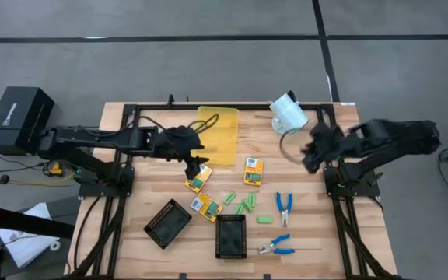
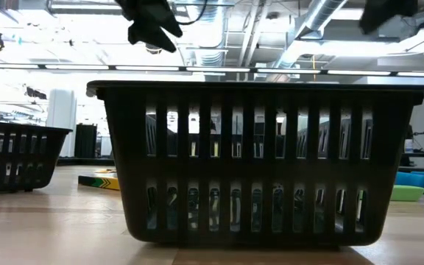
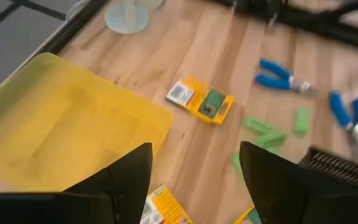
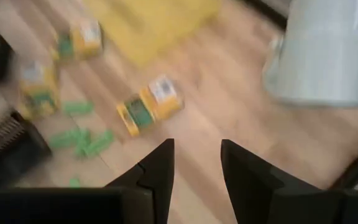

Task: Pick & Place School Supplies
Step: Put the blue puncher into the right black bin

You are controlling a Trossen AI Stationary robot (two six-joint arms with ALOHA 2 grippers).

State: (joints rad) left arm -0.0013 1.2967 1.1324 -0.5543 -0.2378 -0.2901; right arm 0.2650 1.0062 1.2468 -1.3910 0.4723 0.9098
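Hovering left gripper (image 1: 195, 165), fingers spread and empty, above nearest yellow box (image 1: 198, 180); right gripper (image 1: 311, 158) partly open, empty. Nothing placed: boxes, green sticks (image 1: 239, 204), blue-handled tools (image 1: 284, 207) loose on table; trays (image 1: 230, 236) empty.

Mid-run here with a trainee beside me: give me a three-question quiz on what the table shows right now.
1. True or false: the left gripper is clamped on a yellow-orange printed box.
2. How many blue-handled scissor-like tools lie on the wooden table?
3. The right gripper hovers nearest to which: (a) the white container, (b) the black slotted trays, (c) the translucent yellow bin?

Key
1. False: its fingers are open and empty above the boxes.
2. Two.
3. (a).
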